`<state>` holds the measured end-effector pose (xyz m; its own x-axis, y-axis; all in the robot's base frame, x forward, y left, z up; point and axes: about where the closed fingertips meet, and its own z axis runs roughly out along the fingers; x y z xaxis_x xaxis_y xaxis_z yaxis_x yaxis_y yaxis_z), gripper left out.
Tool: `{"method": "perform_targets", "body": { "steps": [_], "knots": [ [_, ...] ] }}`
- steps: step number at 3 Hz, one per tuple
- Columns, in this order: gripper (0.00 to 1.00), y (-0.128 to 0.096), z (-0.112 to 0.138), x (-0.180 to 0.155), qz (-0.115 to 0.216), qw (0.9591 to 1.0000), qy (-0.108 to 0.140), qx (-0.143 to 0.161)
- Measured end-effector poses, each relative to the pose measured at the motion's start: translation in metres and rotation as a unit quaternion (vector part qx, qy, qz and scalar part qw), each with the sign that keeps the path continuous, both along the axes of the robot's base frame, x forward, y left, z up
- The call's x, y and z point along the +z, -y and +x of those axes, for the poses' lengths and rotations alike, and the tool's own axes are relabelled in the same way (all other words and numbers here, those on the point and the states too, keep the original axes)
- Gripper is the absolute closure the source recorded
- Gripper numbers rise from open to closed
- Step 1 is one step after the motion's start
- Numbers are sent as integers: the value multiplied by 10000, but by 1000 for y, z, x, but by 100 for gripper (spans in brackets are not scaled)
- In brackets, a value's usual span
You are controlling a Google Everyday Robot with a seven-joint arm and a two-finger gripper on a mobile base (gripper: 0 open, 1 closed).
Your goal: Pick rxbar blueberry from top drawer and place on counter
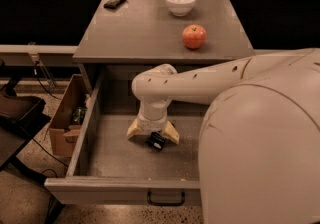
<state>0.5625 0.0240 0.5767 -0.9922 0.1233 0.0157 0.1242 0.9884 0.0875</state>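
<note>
The top drawer (95, 143) is pulled open below the counter (145, 28). My gripper (153, 135) reaches down into the drawer, its two tan fingers (136, 131) spread apart and pointing at the floor. The rxbar blueberry (156, 141), a small dark bar with white print, lies on the drawer floor between the fingertips, tilted. The fingers stand on either side of it and do not touch it. My white arm (165, 85) comes in from the right and hides the drawer's right half.
On the counter stand a red apple (194, 36), a white bowl (180, 2) and a plain black flat bar (115, 1). A cardboard box (67, 118) sits on the floor left of the drawer. The drawer's black handle (165, 199) is on its front panel.
</note>
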Motion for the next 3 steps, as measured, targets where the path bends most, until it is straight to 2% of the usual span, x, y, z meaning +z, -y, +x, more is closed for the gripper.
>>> {"method": "perform_targets", "body": {
  "steps": [1,3],
  "knots": [
    [100,0,0,0,0,10000,0,1],
    [100,0,0,9,0,10000,-1,1]
  ]
}}
